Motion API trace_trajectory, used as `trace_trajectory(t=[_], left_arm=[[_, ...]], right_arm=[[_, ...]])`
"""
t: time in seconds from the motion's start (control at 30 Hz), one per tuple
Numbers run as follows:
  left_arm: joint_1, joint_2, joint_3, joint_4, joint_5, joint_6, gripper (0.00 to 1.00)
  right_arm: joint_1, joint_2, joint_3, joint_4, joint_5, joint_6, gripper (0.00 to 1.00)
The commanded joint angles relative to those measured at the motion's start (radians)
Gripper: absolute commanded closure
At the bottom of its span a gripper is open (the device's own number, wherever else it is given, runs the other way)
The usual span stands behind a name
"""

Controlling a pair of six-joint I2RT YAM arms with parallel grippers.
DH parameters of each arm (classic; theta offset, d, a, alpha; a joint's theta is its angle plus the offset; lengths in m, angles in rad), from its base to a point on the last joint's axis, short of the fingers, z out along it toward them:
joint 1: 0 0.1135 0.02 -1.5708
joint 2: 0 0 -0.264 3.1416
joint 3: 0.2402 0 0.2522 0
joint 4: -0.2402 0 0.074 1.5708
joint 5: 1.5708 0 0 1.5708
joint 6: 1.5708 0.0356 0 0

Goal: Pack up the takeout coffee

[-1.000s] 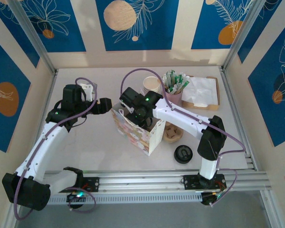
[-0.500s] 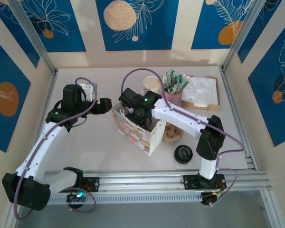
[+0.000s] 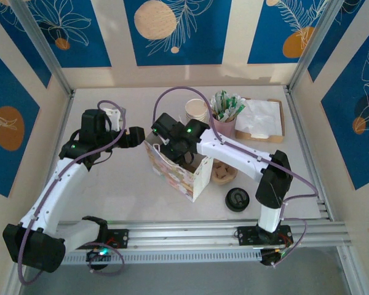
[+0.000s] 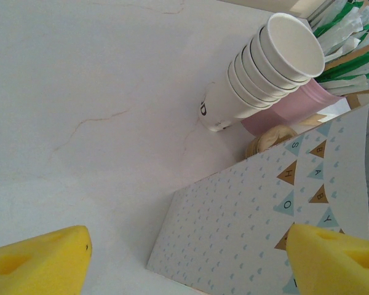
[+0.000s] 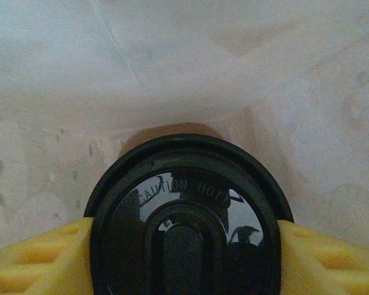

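Note:
A patterned paper gift bag (image 3: 183,177) stands open mid-table; its dotted side with "BABY SHOWER" pennants (image 4: 258,215) faces my left wrist camera. My right gripper (image 3: 171,146) reaches down into the bag's mouth, shut on a takeout coffee cup. The right wrist view shows the cup's black "CAUTION HOT" lid (image 5: 184,215) gripped between the yellow pads (image 5: 37,264), with the bag's pale inner walls around it. My left gripper (image 3: 137,136) hovers open beside the bag's left face, its yellow fingers (image 4: 37,264) spread wide with nothing between them.
Behind the bag stand a stack of white paper cups (image 3: 197,109) and a pink cup of green-white sachets (image 3: 226,114). A tray of napkins (image 3: 261,120) sits at the back right. A brown round object (image 3: 223,172) and a loose black lid (image 3: 237,199) lie right of the bag.
My right gripper has shifted slightly left inside the bag's mouth with the cup, nudging the bag's top. The left arm has stayed put.

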Motion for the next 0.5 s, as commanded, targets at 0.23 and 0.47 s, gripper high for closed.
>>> trace_trajectory(t=[0.23,0.47], left_arm=[[0.006,0.000,0.018,-0.006,0.019,-0.006,0.17],[0.004,0.000,0.018,-0.006,0.018,-0.007,0.17]], right_arm=[[-0.009,0.010,-0.091,0.024,-0.003,0.016,0.53],[-0.003,0.011,-0.144,0.034,-0.013,0.033,0.53]])
